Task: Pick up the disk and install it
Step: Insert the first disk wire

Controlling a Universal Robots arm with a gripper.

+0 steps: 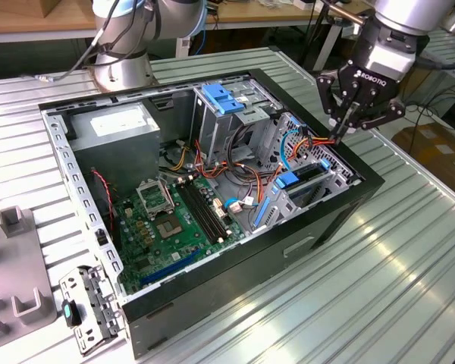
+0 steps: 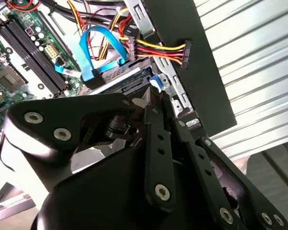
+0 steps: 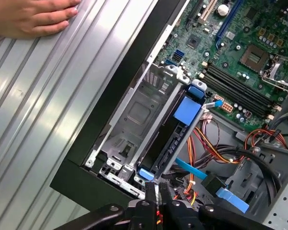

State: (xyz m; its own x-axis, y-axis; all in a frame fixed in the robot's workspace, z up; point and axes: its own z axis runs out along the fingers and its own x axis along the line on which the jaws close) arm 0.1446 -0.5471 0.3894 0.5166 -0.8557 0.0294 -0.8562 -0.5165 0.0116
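An open computer case (image 1: 235,282) lies on a ribbed metal table (image 1: 409,258). The disk (image 3: 175,139) stands on edge inside the drive cage (image 3: 134,115) at the case's corner — blue rails along its sides. The pincer (image 3: 158,186) hangs just above the disk's outer end, its fingers drawn together.

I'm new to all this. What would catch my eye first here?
An open computer case lies on the ribbed metal table, its green motherboard bared. At the exterior view's right the black gripper hangs shut over the case's corner, close to the blue-railed disk standing on edge inside. A person's hand rests on the table.
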